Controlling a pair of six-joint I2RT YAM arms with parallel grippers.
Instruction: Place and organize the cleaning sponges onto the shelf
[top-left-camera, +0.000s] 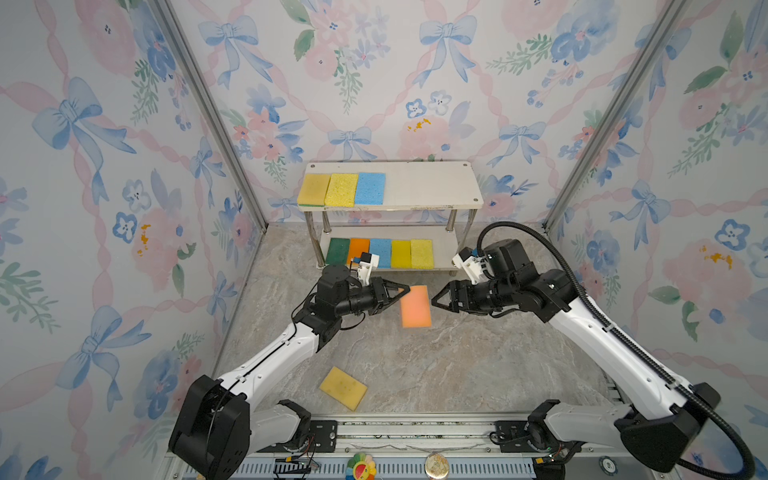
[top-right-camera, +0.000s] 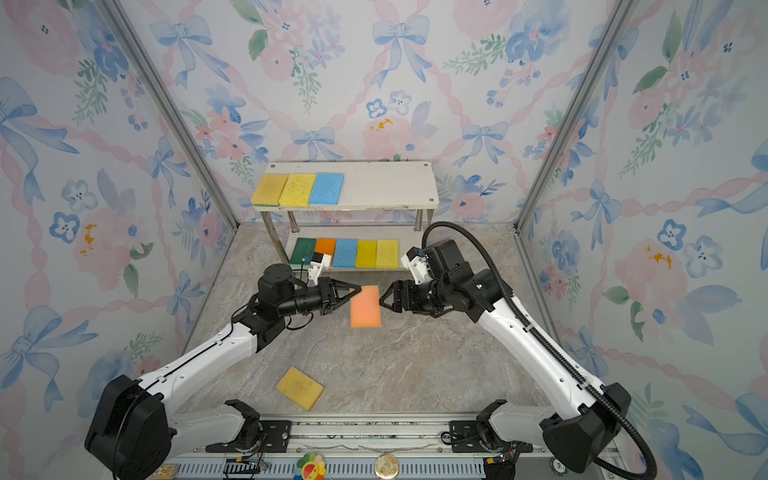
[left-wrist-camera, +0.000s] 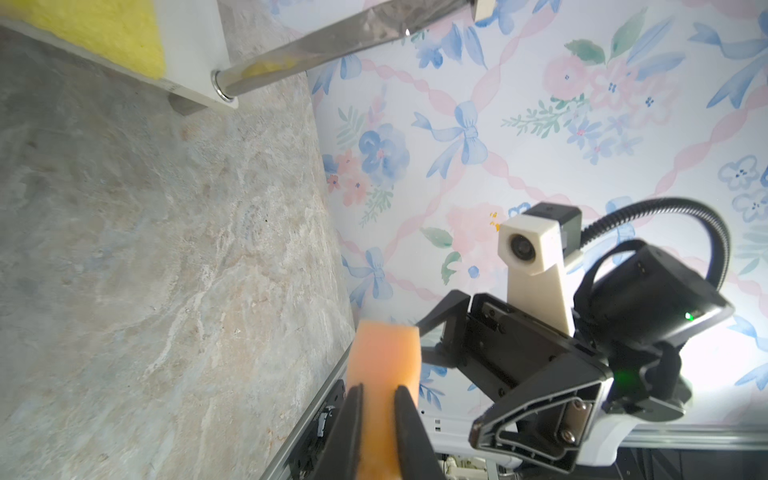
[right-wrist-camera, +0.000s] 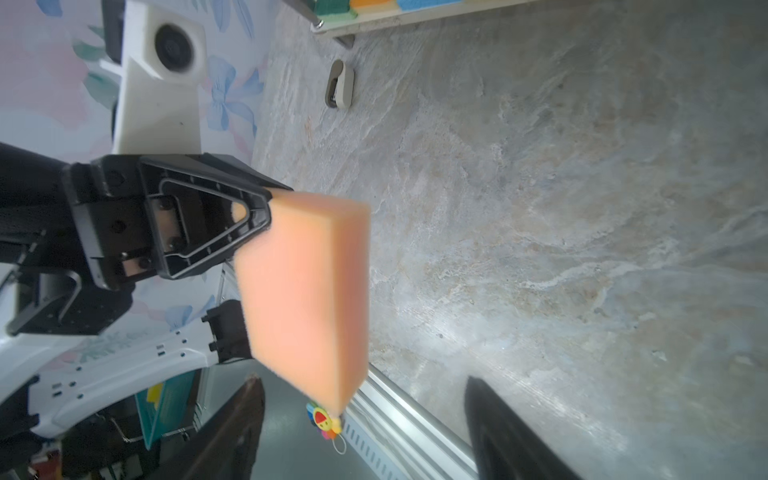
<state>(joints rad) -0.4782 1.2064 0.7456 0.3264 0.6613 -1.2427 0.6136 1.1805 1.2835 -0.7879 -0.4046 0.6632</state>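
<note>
1. The left gripper (top-left-camera: 405, 289) sits at mid-frame in both top views, its jaws narrowed onto the upper left corner of a peach sponge (top-left-camera: 415, 307).
2. In the left wrist view the two black fingers (left-wrist-camera: 357, 415) press the peach sponge's (left-wrist-camera: 384, 357) faces from either side.
3. The peach sponge (top-right-camera: 365, 307) is off the marble-patterned tabletop (top-left-camera: 457, 365) and appears below the shelf's front edge in the frame. Its long side runs down the frame.
4. The right gripper (top-left-camera: 435, 300) points at the sponge's right edge from just beside it. In the right wrist view its fingers (right-wrist-camera: 245, 415) stand wide apart and hold nothing. The peach sponge (right-wrist-camera: 307, 299) hangs ahead of them, with only the left gripper gripping it.
5. The shelf (top-left-camera: 432, 183) stands at upper centre against the floral wall.
6. The left half of its top board carries a yellow sponge (top-left-camera: 314, 189), a textured yellow sponge (top-left-camera: 341, 190) and a blue sponge (top-left-camera: 370, 188), touching side by side. The right half is bare.
7. The lower board holds a row, left to right: dark green sponge (top-left-camera: 338, 251), orange sponge (top-left-camera: 358, 248), second blue sponge (top-left-camera: 380, 251), bright yellow sponge (top-left-camera: 401, 253), pale yellow sponge (top-left-camera: 422, 253).
8. A loose yellow sponge (top-left-camera: 343, 387) lies flat and skewed on the tabletop at lower centre-left, well apart from both grippers.
</note>
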